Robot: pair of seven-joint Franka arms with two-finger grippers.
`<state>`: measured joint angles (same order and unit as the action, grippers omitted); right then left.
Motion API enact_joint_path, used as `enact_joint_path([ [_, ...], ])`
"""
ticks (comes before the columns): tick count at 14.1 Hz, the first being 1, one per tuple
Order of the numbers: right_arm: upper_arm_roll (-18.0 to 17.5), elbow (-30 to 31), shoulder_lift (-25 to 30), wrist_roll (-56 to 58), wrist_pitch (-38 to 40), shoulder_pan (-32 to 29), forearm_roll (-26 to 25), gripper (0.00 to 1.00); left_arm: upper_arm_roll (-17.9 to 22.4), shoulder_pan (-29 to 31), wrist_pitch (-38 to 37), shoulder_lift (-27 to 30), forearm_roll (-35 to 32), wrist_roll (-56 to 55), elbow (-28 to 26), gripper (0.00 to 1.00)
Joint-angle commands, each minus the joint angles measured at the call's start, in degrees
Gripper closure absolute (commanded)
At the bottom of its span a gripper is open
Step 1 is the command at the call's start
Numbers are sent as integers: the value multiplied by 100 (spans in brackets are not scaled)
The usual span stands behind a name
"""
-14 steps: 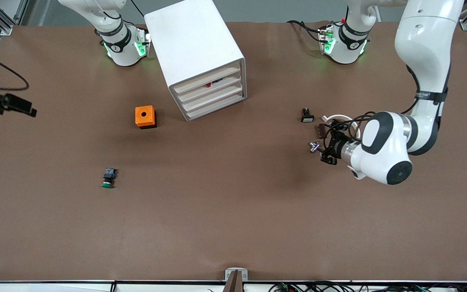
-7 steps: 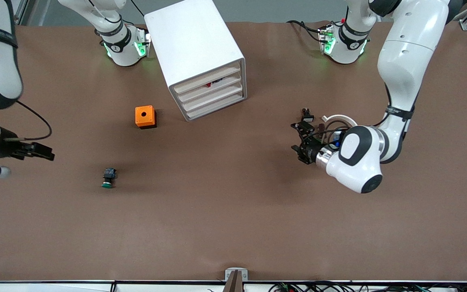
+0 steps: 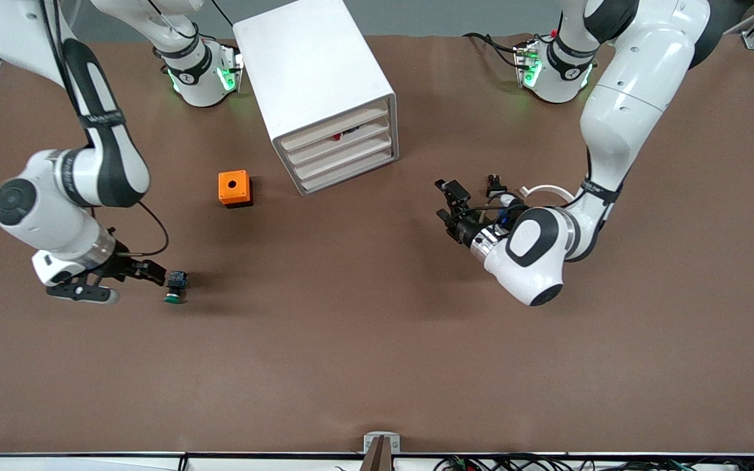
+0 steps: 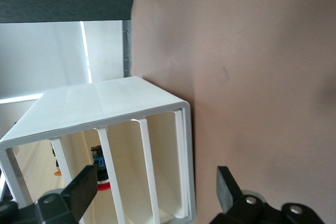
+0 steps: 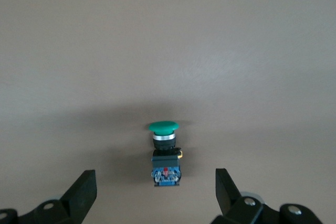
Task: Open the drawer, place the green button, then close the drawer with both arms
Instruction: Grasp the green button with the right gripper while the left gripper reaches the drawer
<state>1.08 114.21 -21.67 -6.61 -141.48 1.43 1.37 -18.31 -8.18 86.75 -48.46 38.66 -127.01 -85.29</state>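
Note:
The button (image 3: 174, 286), green cap with a black-and-blue body, lies on its side on the brown table toward the right arm's end. In the right wrist view it (image 5: 165, 157) lies just ahead of the open fingers, apart from them. My right gripper (image 3: 154, 275) (image 5: 155, 190) is open and empty, still well above the table near the button. The white cabinet (image 3: 315, 78) stands near the bases with four drawers (image 3: 341, 147), all pushed in. My left gripper (image 3: 450, 201) (image 4: 155, 187) is open and empty and faces the cabinet front (image 4: 157, 161) from some way off.
An orange cube with a hole (image 3: 235, 188) sits between the button and the cabinet. A small black part with a white face (image 3: 496, 188) and a white ring (image 3: 546, 191) lie by the left arm. A red-capped part (image 4: 102, 174) shows inside the cabinet.
My right arm has swung in from the table's end and lowered its gripper toward the button, still well above it. My left gripper has moved from the small parts toward the cabinet front.

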Motion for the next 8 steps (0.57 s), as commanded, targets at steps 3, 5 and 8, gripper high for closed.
enact_joint_path([
  [3, 7, 14, -513, -86, -432, -55, 38, 0, -32, -482, -228, -190, 405, -123, 30, 12],
  [5, -2, 232, -602, -182, -852, -46, 47, 0, -32, -632, -229, -269, 572, -88, 39, 36],
  [8, -2, 348, -637, -376, -1004, -11, 47, 0, -32, -772, -229, -365, 713, -26, 39, 53],
])
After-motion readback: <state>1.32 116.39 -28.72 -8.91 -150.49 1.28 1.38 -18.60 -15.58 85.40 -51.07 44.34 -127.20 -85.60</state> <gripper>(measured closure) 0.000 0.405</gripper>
